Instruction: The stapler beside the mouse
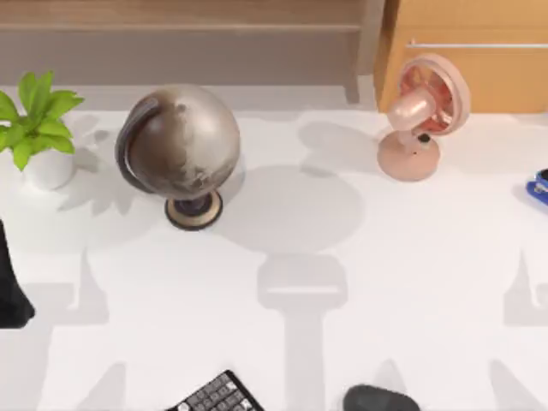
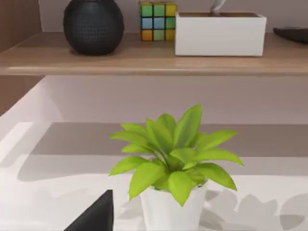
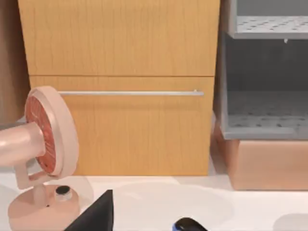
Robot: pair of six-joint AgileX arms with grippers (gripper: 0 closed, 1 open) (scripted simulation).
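Note:
The blue stapler (image 1: 539,188) lies at the table's right edge, cut off by the top view's border; its dark and blue end (image 3: 188,225) also peeks in low in the right wrist view. The dark rounded mouse (image 1: 380,399) sits at the front edge, right of centre, far from the stapler. My left arm's dark gripper (image 1: 10,291) is parked at the far left edge of the table. A dark wedge of my right gripper (image 3: 96,216) shows in the right wrist view, facing the fan and a wooden cabinet.
A large globe (image 1: 178,150) stands back left of centre. A potted green plant (image 1: 38,128) is at the far left, and a pink desk fan (image 1: 419,111) at the back right. A black keyboard (image 1: 214,398) pokes in at the front edge.

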